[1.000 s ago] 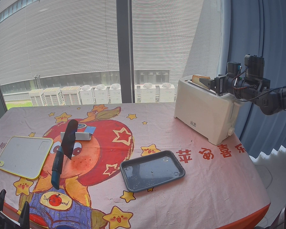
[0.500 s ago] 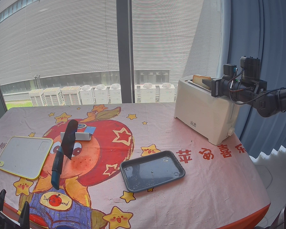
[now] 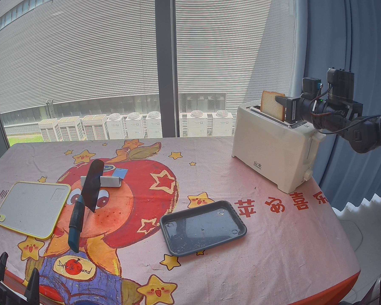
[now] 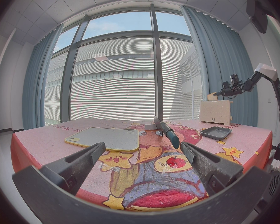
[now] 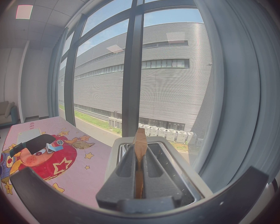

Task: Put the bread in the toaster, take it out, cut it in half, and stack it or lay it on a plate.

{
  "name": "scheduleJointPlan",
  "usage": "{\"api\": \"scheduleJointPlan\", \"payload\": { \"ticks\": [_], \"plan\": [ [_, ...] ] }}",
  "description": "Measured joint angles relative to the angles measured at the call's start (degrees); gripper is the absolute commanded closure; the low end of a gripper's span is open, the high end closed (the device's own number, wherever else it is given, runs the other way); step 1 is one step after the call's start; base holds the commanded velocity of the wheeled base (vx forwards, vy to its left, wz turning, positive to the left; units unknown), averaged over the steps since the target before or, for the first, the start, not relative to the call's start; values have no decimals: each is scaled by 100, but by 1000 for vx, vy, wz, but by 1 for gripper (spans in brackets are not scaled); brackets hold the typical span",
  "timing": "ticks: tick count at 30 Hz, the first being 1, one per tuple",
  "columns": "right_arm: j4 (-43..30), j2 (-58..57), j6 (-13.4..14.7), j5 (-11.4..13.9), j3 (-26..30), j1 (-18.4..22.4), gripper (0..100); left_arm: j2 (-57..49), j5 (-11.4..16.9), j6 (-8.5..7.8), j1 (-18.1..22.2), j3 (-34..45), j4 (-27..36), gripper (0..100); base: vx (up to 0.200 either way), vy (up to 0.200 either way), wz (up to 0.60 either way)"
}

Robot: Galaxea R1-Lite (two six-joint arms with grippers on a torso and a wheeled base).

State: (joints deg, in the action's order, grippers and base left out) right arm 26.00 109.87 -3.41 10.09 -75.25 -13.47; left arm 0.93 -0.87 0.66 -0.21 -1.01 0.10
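A slice of toasted bread (image 3: 271,104) stands upright, raised partly out of the white toaster (image 3: 275,149) at the table's back right. My right gripper (image 3: 283,105) is shut on the bread's edge, just above the toaster slots; its fingers (image 5: 124,168) press either side of the bread (image 5: 140,143). A dark rectangular plate (image 3: 202,227) lies in front of the toaster. A knife (image 3: 84,201) with a blue handle leans on a small metal stand, next to the white cutting board (image 3: 31,208). My left gripper (image 4: 143,159) hangs open and empty off the table's front left edge.
The toaster (image 5: 177,165) stands close to the window and the blue curtain (image 3: 351,43). The table edge drops away just right of the toaster. Bare tablecloth (image 3: 292,242) stretches between plate and front edge.
My right gripper rose with the bread, so the slice now stands much higher out of the toaster slot. The left arm stayed still.
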Motion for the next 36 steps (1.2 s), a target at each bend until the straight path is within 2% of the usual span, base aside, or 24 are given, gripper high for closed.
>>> {"api": "scheduleJointPlan", "payload": {
  "ticks": [28,36],
  "plan": [
    [112,-987,82,11,262,57,100,0,0,0,-1,0,0,0,0,0,0],
    [119,-1374,90,22,742,35,100,0,0,0,-1,0,0,0,0,0,0]
  ]
}}
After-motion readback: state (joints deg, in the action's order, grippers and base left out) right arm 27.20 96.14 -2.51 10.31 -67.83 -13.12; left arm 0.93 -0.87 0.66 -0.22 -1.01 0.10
